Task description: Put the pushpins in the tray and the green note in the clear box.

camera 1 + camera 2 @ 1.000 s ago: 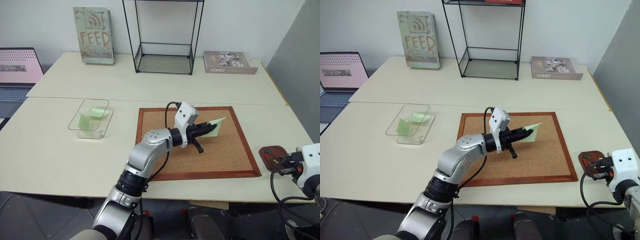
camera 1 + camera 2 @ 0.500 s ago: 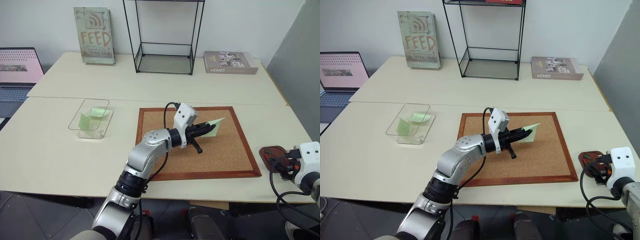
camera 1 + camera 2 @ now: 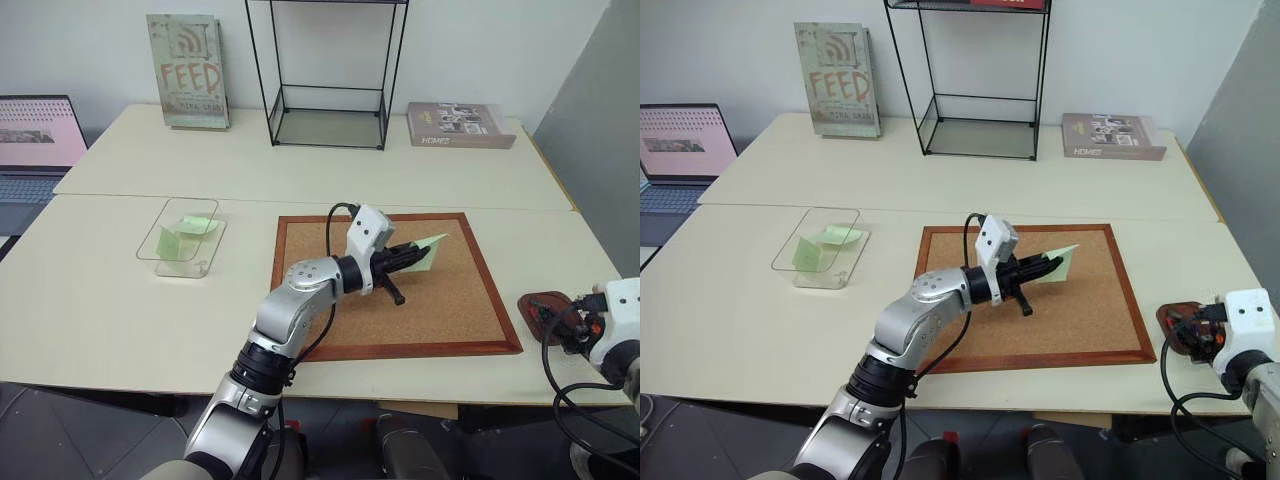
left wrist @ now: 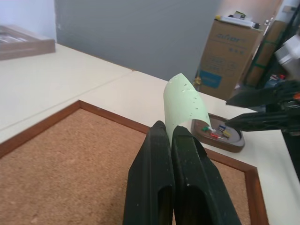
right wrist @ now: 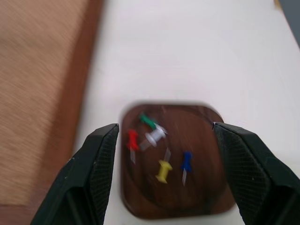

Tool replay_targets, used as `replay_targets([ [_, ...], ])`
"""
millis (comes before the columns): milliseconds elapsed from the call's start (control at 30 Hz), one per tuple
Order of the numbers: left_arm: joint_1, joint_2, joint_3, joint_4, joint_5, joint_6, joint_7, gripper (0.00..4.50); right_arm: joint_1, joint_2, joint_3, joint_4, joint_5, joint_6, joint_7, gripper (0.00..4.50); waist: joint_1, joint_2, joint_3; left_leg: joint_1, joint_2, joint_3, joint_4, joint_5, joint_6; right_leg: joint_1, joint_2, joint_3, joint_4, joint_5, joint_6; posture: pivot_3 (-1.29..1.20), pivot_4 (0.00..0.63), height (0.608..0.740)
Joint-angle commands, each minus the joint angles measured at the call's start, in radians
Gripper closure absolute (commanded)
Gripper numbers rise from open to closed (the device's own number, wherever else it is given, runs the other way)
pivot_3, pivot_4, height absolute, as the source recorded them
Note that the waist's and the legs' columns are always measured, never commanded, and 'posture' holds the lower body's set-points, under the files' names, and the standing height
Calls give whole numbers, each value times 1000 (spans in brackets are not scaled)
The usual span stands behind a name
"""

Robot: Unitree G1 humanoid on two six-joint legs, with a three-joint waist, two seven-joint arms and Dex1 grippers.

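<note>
Left gripper (image 3: pixel 412 257) clamped on the green note (image 3: pixel 428 250), held above the corkboard (image 3: pixel 450 310), well apart from the clear box (image 3: pixel 160 240) with two green slips inside. Right gripper (image 5: pixel 164 173) spread wide over the tray (image 5: pixel 201 140), five pushpins (image 5: pixel 159 150) inside. Beyond: wire rack (image 3: pixel 330 125), two books (image 3: pixel 187 70), laptop (image 3: pixel 35 135).

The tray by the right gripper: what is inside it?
Inside the tray lie five pushpins: green, red, white, yellow and blue. The open right gripper hovers above it, its fingers covering the tray's side edges.
</note>
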State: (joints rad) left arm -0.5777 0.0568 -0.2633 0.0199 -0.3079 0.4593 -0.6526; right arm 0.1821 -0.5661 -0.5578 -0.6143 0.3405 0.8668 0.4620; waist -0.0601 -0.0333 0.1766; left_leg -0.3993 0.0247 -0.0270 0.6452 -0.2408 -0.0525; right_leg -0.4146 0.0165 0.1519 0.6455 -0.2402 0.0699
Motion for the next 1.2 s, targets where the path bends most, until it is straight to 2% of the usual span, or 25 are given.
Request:
replay_targets([
  [33,-58,2,69,-22,42,-57,89,4500,-52,-20,-5,-134,142,-40,90,1103,-1,0,0,0,0,0,0,0,0,0,0,0,0,0,0,0,150,740],
  [133,-91,22,133,-51,79,-35,194,4500,-167,-38,81,-181,250,-31,132,1103,-10,-1,0,0,0,0,0,0,0,0,0,0,0,0,1,0,150,740],
  [333,-109,144,287,-121,169,53,393,4500,-422,-55,294,-117,358,-8,190,1103,-24,-2,1,1,1,-1,0,0,0,1,0,-1,0,2,3,0,150,740],
  [500,-88,306,460,-147,201,179,489,4500,-588,-55,459,12,352,-13,247,1103,-27,-2,2,-1,1,-3,-2,0,0,-1,1,-3,0,3,6,0,150,740],
  [667,-46,415,567,-113,219,238,536,4500,-654,-69,587,107,314,-47,328,1103,-18,-3,2,-3,1,-6,-2,-1,-1,-1,0,-7,-1,3,5,0,150,740],
  [767,-19,440,600,-71,212,276,544,4500,-687,-56,642,141,298,-66,360,1103,-10,-3,2,-5,1,-7,-1,-1,-1,-2,-1,-8,-1,3,5,0,150,740],
  [900,13,439,585,-46,204,317,531,4500,-714,-43,694,178,261,-101,380,1103,-6,-3,2,-4,1,-9,0,-1,-1,-1,-1,-10,0,3,5,0,150,740],
  [1133,-4,432,586,-7,180,339,518,4500,-707,-45,725,188,222,-137,398,1103,-4,-4,3,-4,1,-11,0,0,-1,-1,0,-12,1,3,5,0,150,740],
  [1200,-10,423,596,-4,167,350,522,4099,-701,-49,725,183,221,-137,399,1052,-3,-4,2,-5,1,-11,0,0,-1,-1,0,-12,1,3,5,0,150,740],
])
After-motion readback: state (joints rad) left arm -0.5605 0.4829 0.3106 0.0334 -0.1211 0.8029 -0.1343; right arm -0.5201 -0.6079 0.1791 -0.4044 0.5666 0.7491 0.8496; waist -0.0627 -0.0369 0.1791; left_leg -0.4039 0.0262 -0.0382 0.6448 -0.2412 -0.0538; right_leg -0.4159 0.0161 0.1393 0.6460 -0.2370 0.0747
